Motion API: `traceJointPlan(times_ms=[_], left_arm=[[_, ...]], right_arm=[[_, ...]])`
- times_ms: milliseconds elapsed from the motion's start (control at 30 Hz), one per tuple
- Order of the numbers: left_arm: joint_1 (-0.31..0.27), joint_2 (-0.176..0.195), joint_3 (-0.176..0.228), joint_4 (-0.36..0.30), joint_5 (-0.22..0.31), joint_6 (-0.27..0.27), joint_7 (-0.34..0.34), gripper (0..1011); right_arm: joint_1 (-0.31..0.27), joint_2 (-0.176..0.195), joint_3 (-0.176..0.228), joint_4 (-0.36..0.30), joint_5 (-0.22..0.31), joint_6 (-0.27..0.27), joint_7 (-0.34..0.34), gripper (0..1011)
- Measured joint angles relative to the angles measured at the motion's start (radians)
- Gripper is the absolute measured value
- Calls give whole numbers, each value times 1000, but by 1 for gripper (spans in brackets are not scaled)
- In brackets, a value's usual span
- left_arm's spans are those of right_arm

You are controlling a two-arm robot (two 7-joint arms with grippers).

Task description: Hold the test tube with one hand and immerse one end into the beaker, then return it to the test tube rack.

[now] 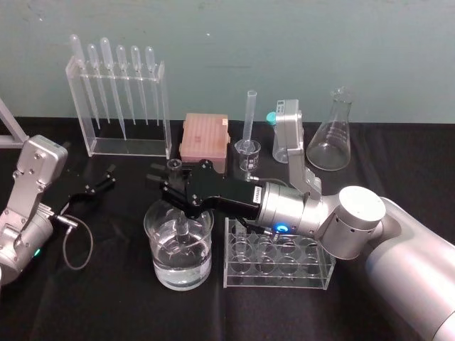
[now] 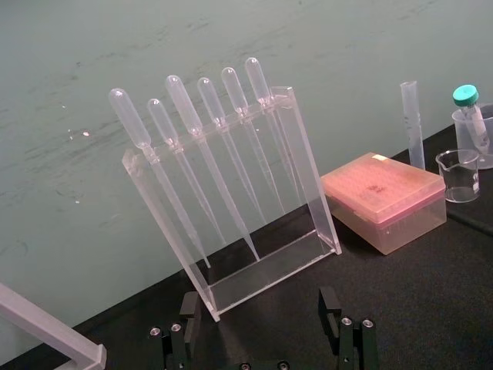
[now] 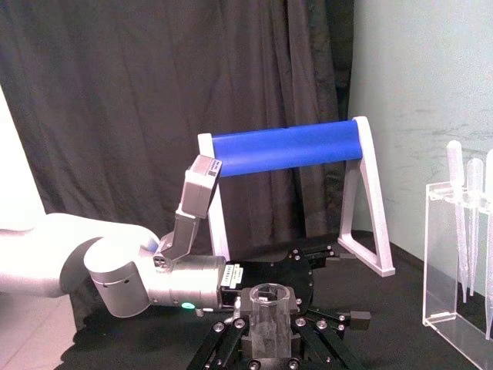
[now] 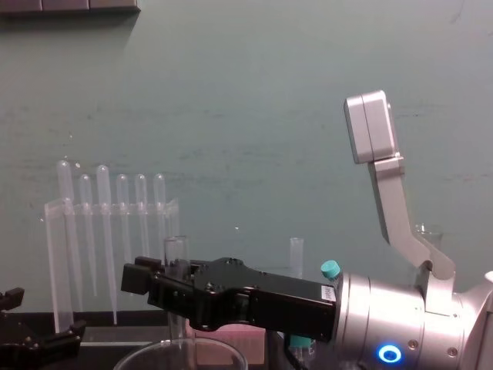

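Test tube (image 1: 183,230) being pinched upright between fingers of right gripper (image 1: 178,193), lower end being dipped in water inside beaker (image 1: 158,249). Beaker being flanked on right by clear test tube rack (image 1: 318,274), just beside it on black table (image 1: 99,302). Left gripper (image 1: 96,186) being rested low at table's left, fingers spread, nothing between them.

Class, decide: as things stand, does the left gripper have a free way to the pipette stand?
Probably yes: the open left gripper faces the pipette stand, with only black tabletop between them.
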Motion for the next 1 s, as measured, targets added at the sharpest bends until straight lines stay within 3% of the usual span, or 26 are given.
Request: traceJointPlan(times_ms=[1000], left_arm=[[0, 0, 0, 0, 0, 0, 0, 1000]], right_arm=[[3, -3, 0, 6, 0, -3, 3, 189]])
